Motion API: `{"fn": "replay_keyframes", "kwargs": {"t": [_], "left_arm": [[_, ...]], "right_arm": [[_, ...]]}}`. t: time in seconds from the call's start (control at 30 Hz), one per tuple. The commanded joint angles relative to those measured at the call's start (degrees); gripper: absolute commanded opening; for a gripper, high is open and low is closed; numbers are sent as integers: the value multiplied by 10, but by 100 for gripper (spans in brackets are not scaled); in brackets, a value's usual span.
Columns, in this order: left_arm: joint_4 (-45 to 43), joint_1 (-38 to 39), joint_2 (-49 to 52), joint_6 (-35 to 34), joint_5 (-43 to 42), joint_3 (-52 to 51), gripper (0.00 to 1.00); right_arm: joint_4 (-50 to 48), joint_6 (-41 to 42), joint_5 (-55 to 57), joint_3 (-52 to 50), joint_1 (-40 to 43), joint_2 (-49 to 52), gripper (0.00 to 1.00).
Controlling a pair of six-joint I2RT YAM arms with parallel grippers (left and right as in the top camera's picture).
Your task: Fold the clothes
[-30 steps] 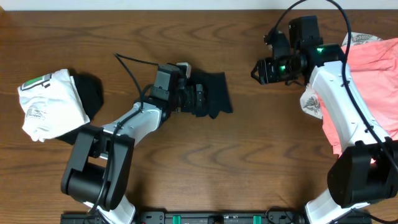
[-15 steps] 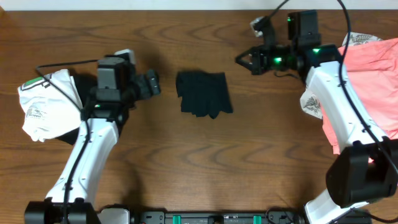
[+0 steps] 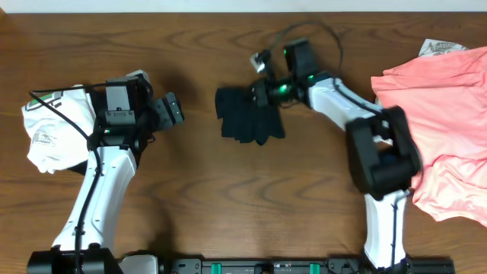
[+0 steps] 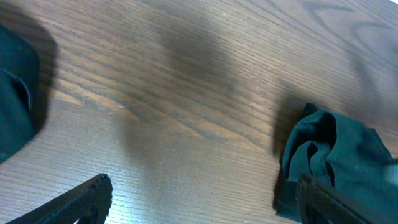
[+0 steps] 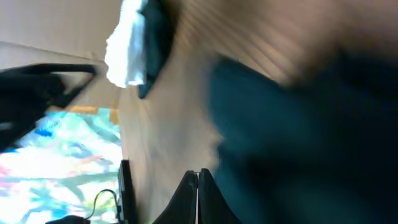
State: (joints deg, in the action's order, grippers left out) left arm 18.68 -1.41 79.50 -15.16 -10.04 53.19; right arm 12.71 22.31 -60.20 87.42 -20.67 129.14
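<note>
A folded black garment [image 3: 249, 114] lies on the table at mid-back; it also shows in the left wrist view [image 4: 336, 155] and, blurred, in the right wrist view [image 5: 298, 124]. My left gripper [image 3: 169, 110] is open and empty, a short way left of it, fingers [image 4: 90, 194] spread wide over bare wood. My right gripper [image 3: 259, 91] is shut with nothing between its fingertips [image 5: 189, 186], at the black garment's upper right edge. A white garment with green print [image 3: 53, 125] lies at far left over a dark cloth [image 4: 15, 93]. A salmon-pink garment [image 3: 441, 129] lies at far right.
A white garment with grey print [image 3: 437, 47] peeks out behind the pink one at the back right corner. The table's wooden top [image 3: 251, 198] spans the front. Cables loop over both arms.
My left gripper let go of the black garment and drew back to the left. My right arm swung left from the pink garment to the black garment's upper edge.
</note>
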Motion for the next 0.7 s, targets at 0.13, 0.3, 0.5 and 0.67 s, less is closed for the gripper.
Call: {"fn": "replay_keyframes", "kwargs": {"t": [0.13,0.3,0.5,0.67], "left_arm": [[2,-1,-5,5,7,3,95],[1,-1,-5,5,7,3,95],[1,-1,-5,5,7,3,95],[1,-1,-5,5,7,3,95]], "right_arm": [[-1,47,-24,-2,-12,108,2],[-8,47,-38,-2,6,109,4],[-34,38,-95,-1,23,54,6],[-33,7,-54,-1,19,-36,7]]}}
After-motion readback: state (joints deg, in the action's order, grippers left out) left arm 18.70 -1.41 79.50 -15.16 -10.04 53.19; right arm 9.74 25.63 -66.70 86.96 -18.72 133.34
